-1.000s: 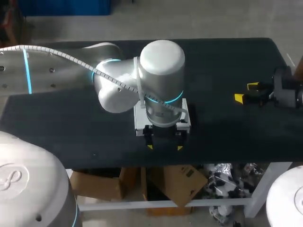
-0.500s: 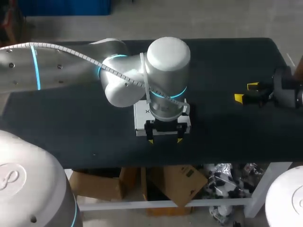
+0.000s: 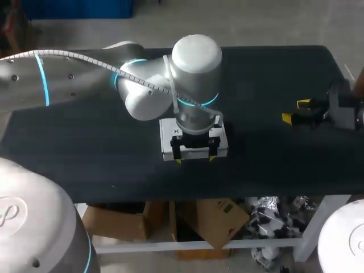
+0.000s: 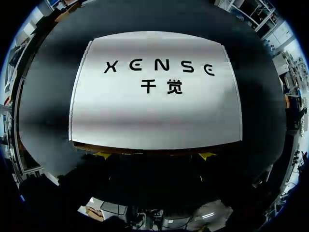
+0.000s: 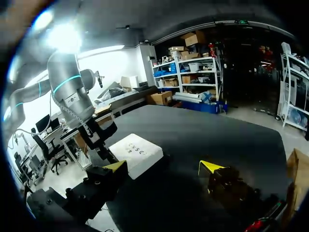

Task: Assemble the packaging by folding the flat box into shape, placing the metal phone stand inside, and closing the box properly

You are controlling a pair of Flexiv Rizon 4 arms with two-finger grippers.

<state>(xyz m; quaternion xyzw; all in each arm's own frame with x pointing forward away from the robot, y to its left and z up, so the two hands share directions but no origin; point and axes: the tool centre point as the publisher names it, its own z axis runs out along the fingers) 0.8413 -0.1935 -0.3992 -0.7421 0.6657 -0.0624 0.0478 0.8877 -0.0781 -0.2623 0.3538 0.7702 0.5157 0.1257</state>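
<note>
White closed cardboard box (image 3: 169, 139) sits mid-table, directly under the left end effector (image 3: 196, 160), whose fingers are spread at the box's near edge. That arm's wrist points straight down. Right end effector (image 3: 296, 110) is spread, empty, far right.

Item: box (image 3: 169, 138) | we list it as white, shallow, rectangular, with black lettering on its top face | state: folded into shape, top closed flat | pose: lying flat, print upward | place: middle of the black table (image 3: 85, 153), near its front edge
</note>
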